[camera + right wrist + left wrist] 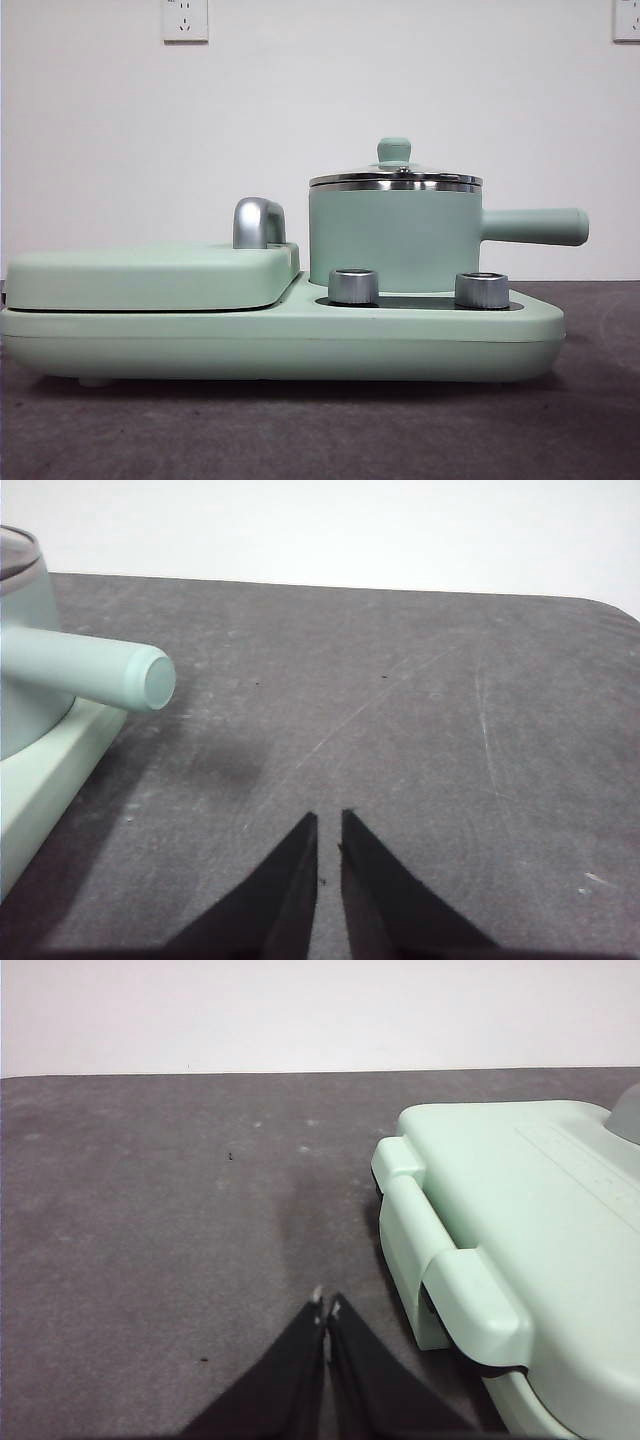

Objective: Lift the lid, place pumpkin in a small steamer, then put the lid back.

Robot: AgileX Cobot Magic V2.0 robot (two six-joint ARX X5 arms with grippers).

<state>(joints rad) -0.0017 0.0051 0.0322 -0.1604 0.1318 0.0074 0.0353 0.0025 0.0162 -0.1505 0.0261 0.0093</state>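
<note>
Item, left of frame: griddle cover (150, 275), flat, not mine to move.
Item, centre-right: small steamer (395, 238) on the base, handle (535, 226) pointing right.
Item, on its rim: lid (396, 180), glass and steel; likely fragile, slippery. I would take the knob (394, 150).
Pumpkin: not visible.
My left gripper (326, 1305) and right gripper (328, 820): jaws pressed nearly together, empty, over the mat.

A lab-like test bench — bare white wall (400, 70), wall sockets (185, 20), grey felt-covered table (300, 430).
</note>
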